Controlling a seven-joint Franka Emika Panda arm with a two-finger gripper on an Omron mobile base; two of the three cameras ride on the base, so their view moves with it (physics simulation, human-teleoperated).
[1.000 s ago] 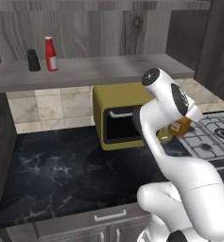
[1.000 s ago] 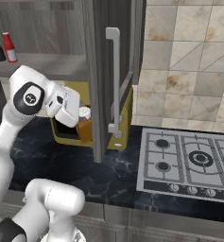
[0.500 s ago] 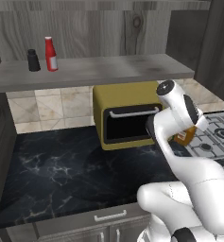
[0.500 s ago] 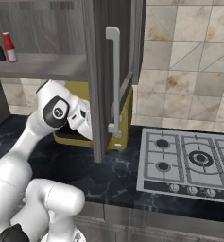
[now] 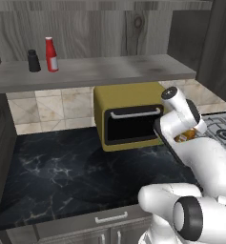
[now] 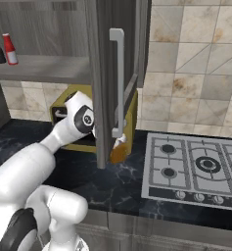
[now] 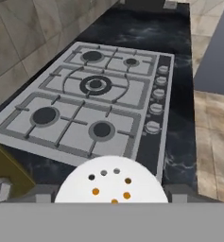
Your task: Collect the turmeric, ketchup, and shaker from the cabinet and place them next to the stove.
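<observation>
1. The gripper was clamped on the turmeric, whose white perforated lid sat between the fingers in the hand view; the jar's amber body showed just below the hand in the right base view.
2. In the left base view the same jar peeked out as an orange patch against the white wrist.
3. Straight ahead of the gripper and below it lay the stove, its black burners and row of knobs close by.
4. Dark marble counter lay under the held jar, just beside the stove's near edge.
5. Right next to the hand stood the open door of the cabinet with its long white handle.
6. Behind the arm sat a yellow-olive microwave.
7. Well above and far from the gripper, on the cabinet shelf, the ketchup and the shaker stood upright, just beside each other.
</observation>
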